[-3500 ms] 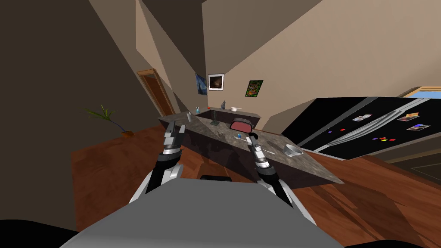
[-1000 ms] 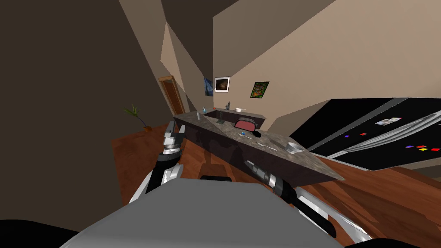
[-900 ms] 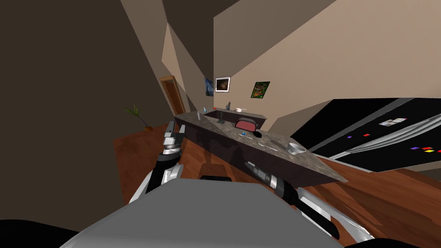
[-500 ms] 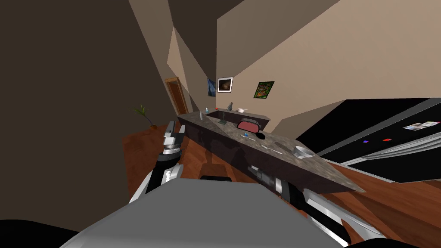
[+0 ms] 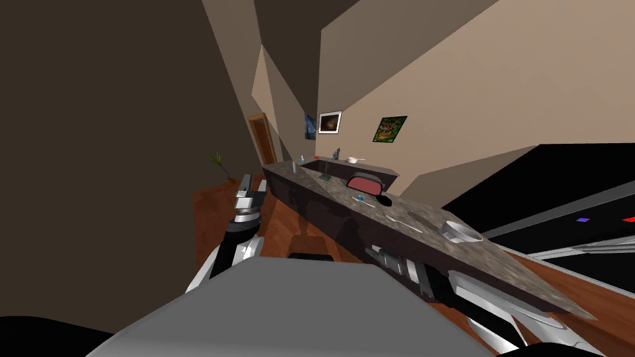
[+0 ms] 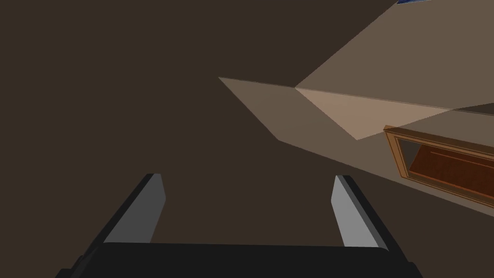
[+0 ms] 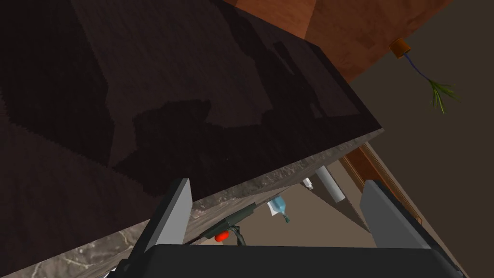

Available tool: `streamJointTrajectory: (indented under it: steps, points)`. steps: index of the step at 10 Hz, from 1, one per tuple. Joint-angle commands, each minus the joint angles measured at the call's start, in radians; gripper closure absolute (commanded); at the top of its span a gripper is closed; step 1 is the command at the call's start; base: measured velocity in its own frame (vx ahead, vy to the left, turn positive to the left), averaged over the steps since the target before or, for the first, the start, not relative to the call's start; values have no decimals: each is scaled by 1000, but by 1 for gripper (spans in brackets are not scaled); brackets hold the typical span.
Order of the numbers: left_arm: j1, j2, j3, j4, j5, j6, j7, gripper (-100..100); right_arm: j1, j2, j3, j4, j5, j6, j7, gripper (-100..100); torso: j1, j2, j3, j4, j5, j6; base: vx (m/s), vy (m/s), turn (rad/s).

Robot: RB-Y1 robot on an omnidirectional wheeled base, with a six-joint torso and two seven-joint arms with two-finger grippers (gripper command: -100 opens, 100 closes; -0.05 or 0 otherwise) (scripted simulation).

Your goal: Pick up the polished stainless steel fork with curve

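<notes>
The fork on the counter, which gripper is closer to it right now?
Right. The right gripper is low in front of the counter, on its dark side, below the fork; the left gripper is farther left, near the counter's end.

One counter point(image 5: 496, 260) is carrying one bowl point(image 5: 460, 231), one fork point(image 5: 404, 222) and one red appliance point(image 5: 364, 183). Three pictures point(image 5: 310, 126) point(image 5: 330, 122) point(image 5: 389, 129) are hanging on the wall point(image 5: 465, 80). One potted plant point(image 5: 220, 164) is standing near one door point(image 5: 265, 139). Two small coloured squares point(image 5: 581, 219) point(image 5: 629, 219) are sitting on one black panel point(image 5: 558, 180).
</notes>
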Motion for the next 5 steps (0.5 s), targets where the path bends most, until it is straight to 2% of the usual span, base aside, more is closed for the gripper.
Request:
streamJointTrajectory:
  steps: [1,2,3,4,5]
  points:
    - [0,0,0,0,0,0,0,0,-7,-50,16,49,21,2,-12,-100,0,0,0,0,0,0,72,17,225]
    - [0,0,0,0,0,0,0,0,-7,-80,16,49,21,2,-12,-100,0,-1,-1,0,0,-1,58,6,111]
    - [0,0,0,0,0,0,0,0,-3,-109,25,88,40,1,-16,-100,0,-1,0,0,0,0,91,14,191]
    - [0,0,0,0,0,0,0,0,-3,-132,25,88,40,1,-16,-100,0,-2,-1,0,0,-1,83,7,100]
    - [0,0,0,0,0,0,0,0,0,-170,34,127,59,1,-19,-100,0,-2,-1,0,0,0,107,-15,202]
